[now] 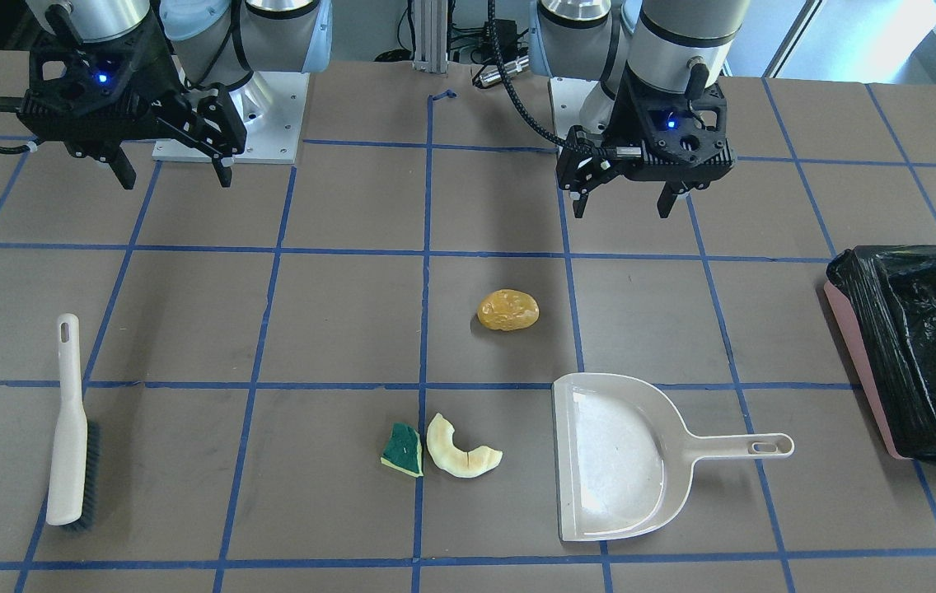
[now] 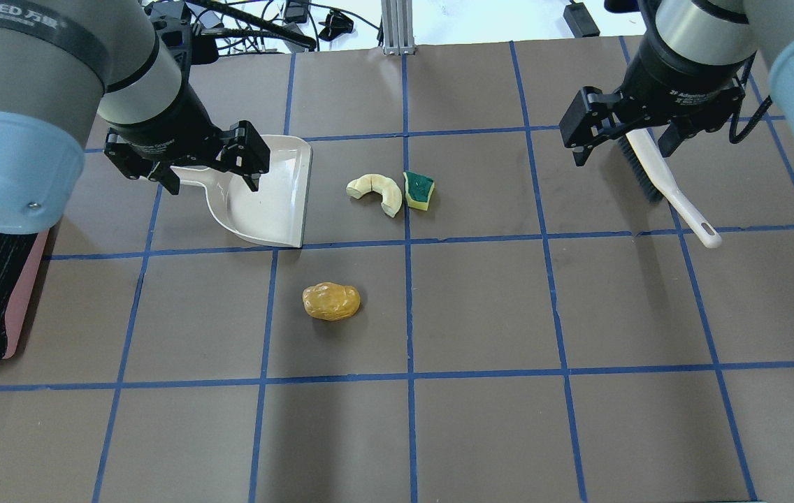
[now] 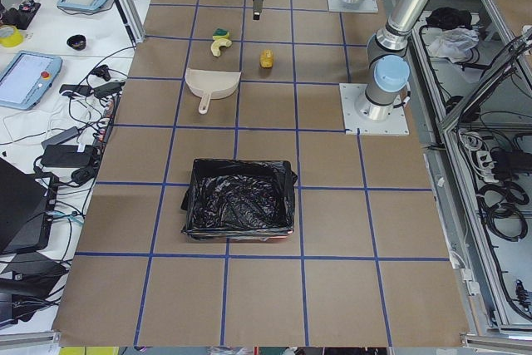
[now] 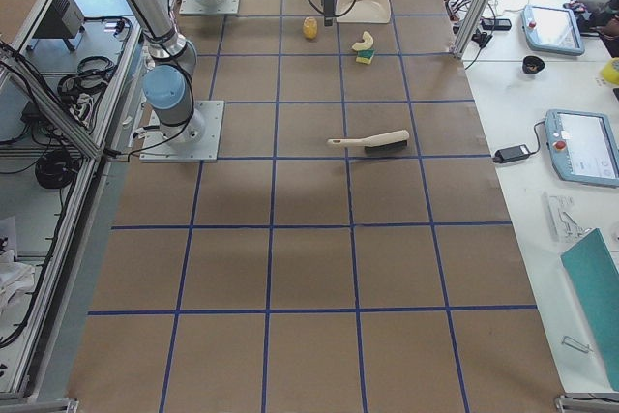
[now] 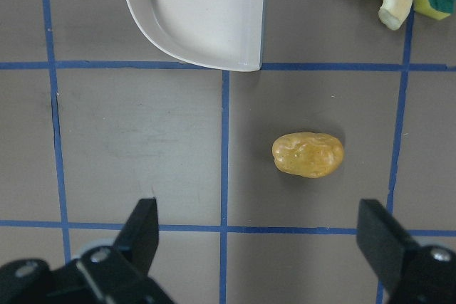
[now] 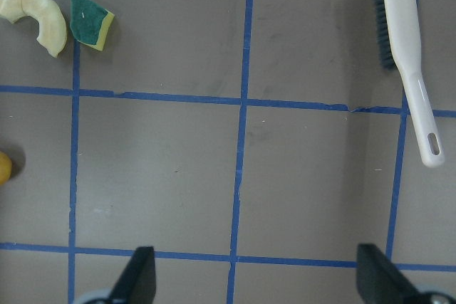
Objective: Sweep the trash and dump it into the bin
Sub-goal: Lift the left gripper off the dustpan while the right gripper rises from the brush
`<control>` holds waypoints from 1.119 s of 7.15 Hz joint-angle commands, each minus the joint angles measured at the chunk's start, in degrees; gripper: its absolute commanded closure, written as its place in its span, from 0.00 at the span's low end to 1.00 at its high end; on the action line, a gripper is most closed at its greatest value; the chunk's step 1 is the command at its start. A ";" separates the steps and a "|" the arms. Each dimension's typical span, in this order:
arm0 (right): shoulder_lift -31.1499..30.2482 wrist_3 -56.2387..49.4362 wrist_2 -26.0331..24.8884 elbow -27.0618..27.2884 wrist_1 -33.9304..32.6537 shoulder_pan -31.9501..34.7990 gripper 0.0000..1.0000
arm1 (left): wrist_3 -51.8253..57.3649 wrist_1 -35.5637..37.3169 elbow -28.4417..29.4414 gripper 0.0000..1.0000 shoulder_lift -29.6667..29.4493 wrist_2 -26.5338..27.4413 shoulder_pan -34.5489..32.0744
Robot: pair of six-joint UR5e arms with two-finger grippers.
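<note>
The orange-yellow potato-like piece [image 1: 507, 310] lies mid-table; it also shows in the overhead view [image 2: 330, 301] and the left wrist view [image 5: 308, 154]. The cream crescent slice [image 1: 461, 450] and the green-and-yellow sponge wedge [image 1: 402, 450] lie side by side, nearly touching. The pink bin [image 2: 23, 293] with its black bag stands at the table's end on my left. My left gripper [image 1: 620, 202] is open and empty, held above the table near the potato piece. My right gripper [image 1: 171, 177] is open and empty, held above the table.
A beige dustpan [image 1: 616, 461] lies flat between the trash and the bin, its mouth toward the scraps. A beige hand brush [image 1: 68, 428] lies on the table on my right side, below my right gripper in the overhead view [image 2: 669, 192].
</note>
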 commanded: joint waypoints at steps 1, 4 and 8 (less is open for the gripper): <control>-0.07 -0.09 0.00 0.08 0.47 -0.06 0.00 | -0.18 0.17 0.00 0.00 -0.26 -0.25 0.10; 0.45 -0.09 0.09 0.09 -0.58 -1.27 0.01 | 0.09 -0.45 0.00 0.00 -0.62 0.19 1.15; 6.32 0.26 1.06 -0.18 -4.98 -4.10 0.00 | -0.53 0.25 0.79 0.00 -1.05 0.36 7.89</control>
